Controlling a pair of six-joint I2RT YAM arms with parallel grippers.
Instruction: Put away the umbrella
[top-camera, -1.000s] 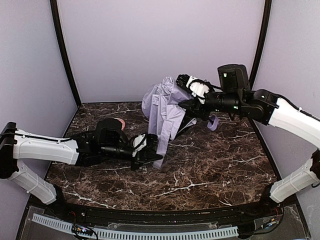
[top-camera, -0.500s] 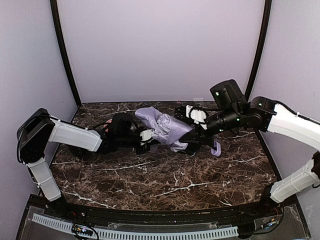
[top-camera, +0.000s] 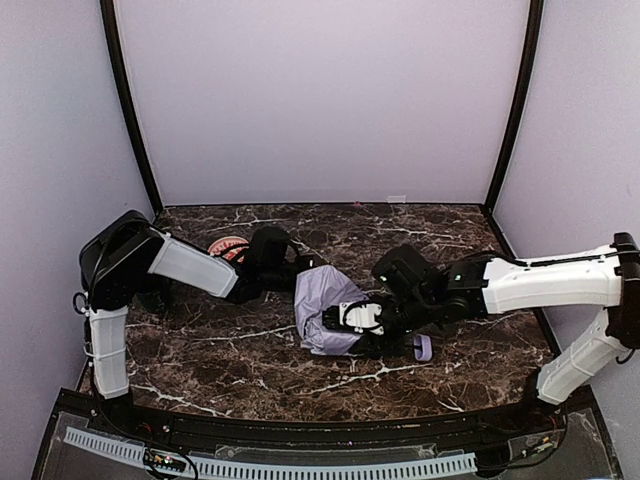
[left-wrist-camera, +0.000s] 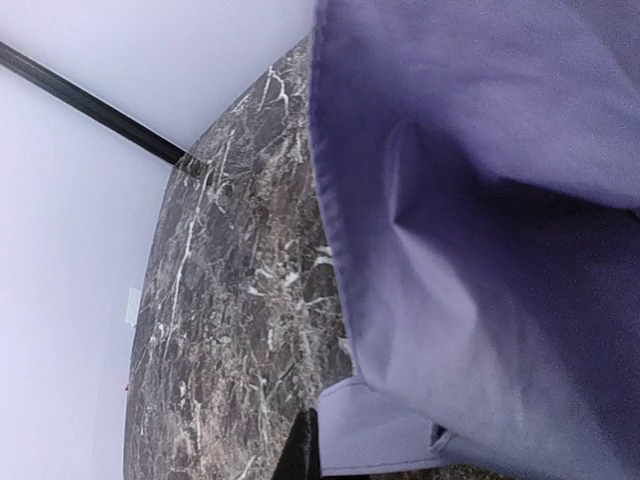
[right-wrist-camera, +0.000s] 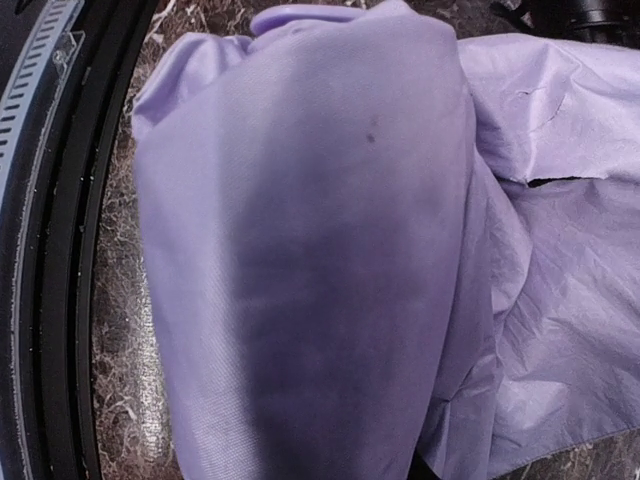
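Observation:
The umbrella (top-camera: 322, 300) is held as a crumpled pale lavender bundle above the marble table (top-camera: 250, 360), near its middle. Its small lavender handle (top-camera: 422, 347) sticks out to the right, under my right arm. My left gripper (top-camera: 303, 275) meets the bundle's upper left end; its fingers are partly hidden by fabric. My right gripper (top-camera: 350, 318) lies low on the bundle's right side, its black fingers closed on the fabric. The umbrella's fabric fills most of the left wrist view (left-wrist-camera: 480, 200) and the right wrist view (right-wrist-camera: 330, 250), hiding most of both pairs of fingers there.
A small red-patterned bowl (top-camera: 226, 245) sits behind my left arm at the back left. The table's black front rim (right-wrist-camera: 40, 200) runs close beside the bundle in the right wrist view. Lavender walls close in the back and sides.
Both arms have come down, the right one also toward the front. The umbrella went from raised at the back to being held bunched low over the table, and my right arm now stretches low across the table.

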